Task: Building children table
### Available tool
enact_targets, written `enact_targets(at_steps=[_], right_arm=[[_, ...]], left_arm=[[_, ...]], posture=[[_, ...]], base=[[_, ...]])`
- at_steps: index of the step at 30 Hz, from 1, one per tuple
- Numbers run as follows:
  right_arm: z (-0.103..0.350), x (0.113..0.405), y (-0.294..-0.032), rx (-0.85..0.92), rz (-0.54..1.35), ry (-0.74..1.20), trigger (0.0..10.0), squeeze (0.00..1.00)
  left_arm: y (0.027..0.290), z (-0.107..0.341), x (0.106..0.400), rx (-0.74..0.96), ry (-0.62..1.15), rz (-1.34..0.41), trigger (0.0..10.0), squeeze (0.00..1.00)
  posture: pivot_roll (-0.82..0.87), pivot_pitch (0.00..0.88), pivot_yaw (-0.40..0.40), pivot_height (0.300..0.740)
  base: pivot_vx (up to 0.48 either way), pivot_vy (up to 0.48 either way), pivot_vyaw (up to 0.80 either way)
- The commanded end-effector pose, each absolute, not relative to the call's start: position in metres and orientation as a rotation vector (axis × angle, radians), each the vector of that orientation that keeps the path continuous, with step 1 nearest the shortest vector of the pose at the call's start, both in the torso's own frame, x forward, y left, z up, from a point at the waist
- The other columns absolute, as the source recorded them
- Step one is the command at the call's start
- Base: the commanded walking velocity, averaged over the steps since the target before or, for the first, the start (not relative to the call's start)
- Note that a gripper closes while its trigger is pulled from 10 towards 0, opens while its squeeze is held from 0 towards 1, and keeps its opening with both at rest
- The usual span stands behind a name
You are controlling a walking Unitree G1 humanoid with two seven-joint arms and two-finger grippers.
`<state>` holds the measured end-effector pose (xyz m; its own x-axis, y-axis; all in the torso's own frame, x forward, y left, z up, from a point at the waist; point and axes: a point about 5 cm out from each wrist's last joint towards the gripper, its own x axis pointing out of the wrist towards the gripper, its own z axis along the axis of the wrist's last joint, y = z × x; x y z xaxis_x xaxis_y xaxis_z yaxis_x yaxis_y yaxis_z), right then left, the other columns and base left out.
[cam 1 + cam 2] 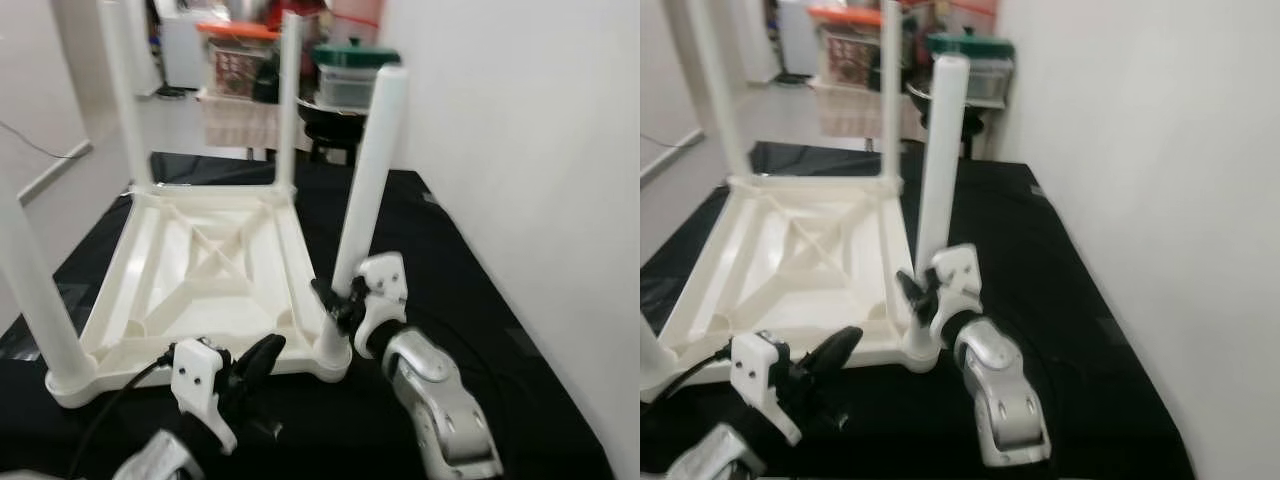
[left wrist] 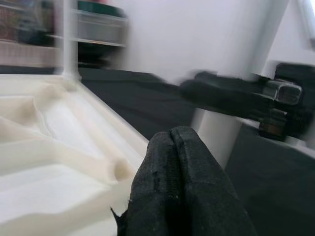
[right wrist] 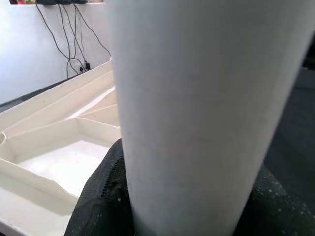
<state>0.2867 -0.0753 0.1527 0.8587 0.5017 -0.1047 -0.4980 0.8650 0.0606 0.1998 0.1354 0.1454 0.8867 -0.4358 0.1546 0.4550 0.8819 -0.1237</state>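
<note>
On black cloth [image 1: 440, 260], upturned white tabletop [image 1: 215, 270]; right gripper [image 1: 338, 300] clasps near leg [image 1: 368, 180] (left gripper [image 1: 262, 358] clenched, empty).

A lived-in home room: white walls, a black tablecloth, and stacked storage bins [image 1: 240, 55] and lidded containers [image 1: 350, 75] at the back.

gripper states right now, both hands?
Left hand: shut, empty, beside the upturned table.
Right hand: shut on the near-right leg, low by its socket.
</note>
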Motion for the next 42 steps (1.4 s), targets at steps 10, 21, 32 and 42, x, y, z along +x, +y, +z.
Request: enact_targets(at_steps=[10, 21, 32, 42], right_arm=[[0.13, 0.284, -0.054, 0.128, 0.538, 0.274, 10.0, 0.0], [0.149, 0.299, -0.069, 0.023, 0.864, 0.168, 10.0, 0.0], [0.15, 0.296, -0.114, -0.15, 0.955, 0.182, 10.0, 0.0], [0.146, 0.299, -0.12, -0.093, 0.864, 0.15, 10.0, 0.0]], left_arm=[[0.133, 0.143, 0.203, -0.145, -0.112, -0.462, 10.0, 0.0], [0.132, 0.143, 0.207, -0.152, -0.11, -0.473, 10.0, 0.0], [0.144, 0.146, 0.204, -0.139, -0.104, -0.367, 10.0, 0.0], [0.191, 0.164, 0.207, -0.103, -0.15, -0.077, 10.0, 0.0]], posture=[[0.04, 0.0, -0.106, 0.74], [0.05, 0.0, -0.112, 0.74], [0.04, 0.0, -0.084, 0.74], [0.05, 0.0, -0.064, 0.74]], base=[[0.0, 0.0, 0.0], [0.0, 0.0, 0.0], [0.0, 0.0, 0.0], [0.0, 0.0, 0.0]])
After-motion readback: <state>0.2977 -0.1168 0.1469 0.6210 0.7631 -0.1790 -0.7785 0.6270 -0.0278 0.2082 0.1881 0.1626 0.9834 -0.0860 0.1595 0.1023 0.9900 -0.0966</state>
